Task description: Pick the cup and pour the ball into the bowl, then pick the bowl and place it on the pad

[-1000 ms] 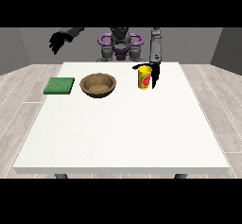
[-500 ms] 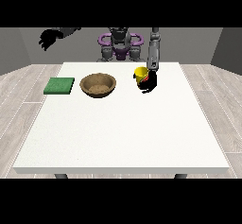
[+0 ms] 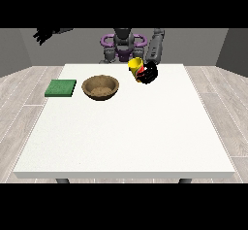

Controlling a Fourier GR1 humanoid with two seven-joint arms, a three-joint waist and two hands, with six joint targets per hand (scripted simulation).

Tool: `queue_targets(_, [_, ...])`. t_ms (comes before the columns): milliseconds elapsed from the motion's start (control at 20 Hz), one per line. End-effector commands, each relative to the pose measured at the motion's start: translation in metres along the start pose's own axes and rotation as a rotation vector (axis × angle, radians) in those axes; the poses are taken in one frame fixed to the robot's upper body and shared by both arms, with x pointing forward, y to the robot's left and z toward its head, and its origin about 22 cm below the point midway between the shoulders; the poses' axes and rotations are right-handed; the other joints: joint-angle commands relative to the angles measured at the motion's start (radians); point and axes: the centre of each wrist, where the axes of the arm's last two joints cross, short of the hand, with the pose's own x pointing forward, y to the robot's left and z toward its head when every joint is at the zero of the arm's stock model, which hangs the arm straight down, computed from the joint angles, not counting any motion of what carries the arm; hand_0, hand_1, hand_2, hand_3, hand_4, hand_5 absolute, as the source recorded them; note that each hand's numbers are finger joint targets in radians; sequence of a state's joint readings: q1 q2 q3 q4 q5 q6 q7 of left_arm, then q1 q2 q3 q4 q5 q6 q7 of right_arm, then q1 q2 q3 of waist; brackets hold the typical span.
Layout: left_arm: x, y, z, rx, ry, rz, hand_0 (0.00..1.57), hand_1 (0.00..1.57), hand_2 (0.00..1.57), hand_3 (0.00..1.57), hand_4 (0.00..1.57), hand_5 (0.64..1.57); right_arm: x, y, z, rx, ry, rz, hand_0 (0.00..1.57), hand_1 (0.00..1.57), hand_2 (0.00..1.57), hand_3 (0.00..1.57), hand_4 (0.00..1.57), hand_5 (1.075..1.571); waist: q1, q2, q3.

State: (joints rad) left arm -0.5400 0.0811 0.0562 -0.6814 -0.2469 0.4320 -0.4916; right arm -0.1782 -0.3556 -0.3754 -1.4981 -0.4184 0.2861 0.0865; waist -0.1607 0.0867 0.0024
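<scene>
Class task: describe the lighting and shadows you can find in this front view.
Front view: even, soft light, no glare on the white table; the bowl is darker outside, below its near rim; the green pad casts almost no shadow.

I can't read any writing from my station — no words, brand marks, numbers or signs. The yellow cup (image 3: pixel 136 65) carries a red patch on its side, but it's too small for me to make out as letters or a logo. The green pad (image 3: pixel 61 88), the brown bowl (image 3: pixel 100 87) and the white table (image 3: pixel 126 132) all show plain surfaces — no labels on any.
</scene>
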Motion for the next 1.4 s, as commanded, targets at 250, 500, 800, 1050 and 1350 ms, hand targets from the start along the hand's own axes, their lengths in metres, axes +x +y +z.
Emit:
queue_targets(250, [0.044,-0.043,-0.026,-0.069,-0.137,-0.578,1.37,1.37,1.57,1.57,1.45,1.531,-0.014,-0.016,-0.008,-0.029,0.093,-0.014,0.0,0.0,0.0,0.15,0.67,1.561,0.001,-0.091,0.0039])
queue_targets(500, [0.062,-0.072,-0.024,-0.143,-0.092,-0.732,1.37,1.37,1.57,1.57,1.45,1.531,-0.043,-0.045,0.021,-0.049,0.139,-0.036,0.0,0.0,0.0,0.07,0.69,1.559,0.032,-0.142,0.0001])
queue_targets(800, [0.125,-0.101,-0.046,-0.151,-0.144,-0.953,1.33,1.33,1.57,1.57,1.47,1.535,-0.051,-0.047,0.009,-0.027,0.155,-0.042,0.0,0.0,0.0,0.12,0.7,1.561,0.013,-0.124,-0.0002])
queue_targets(1050, [0.123,-0.109,-0.041,-0.157,-0.247,-1.24,1.46,1.46,1.57,1.57,1.26,1.557,-0.06,-0.034,0.005,-0.037,0.167,-0.035,0.0,0.0,0.0,0.18,0.69,1.556,0.037,-0.161,-0.0005])
queue_targets(1350, [0.166,-0.116,-0.056,-0.156,-0.289,-1.459,0.73,0.73,1.57,1.57,1.01,1.57,-0.077,-0.009,-0.002,-0.015,0.172,-0.064,0.0,0.0,0.0,0.3,0.7,1.555,0.01,-0.157,-0.0013])
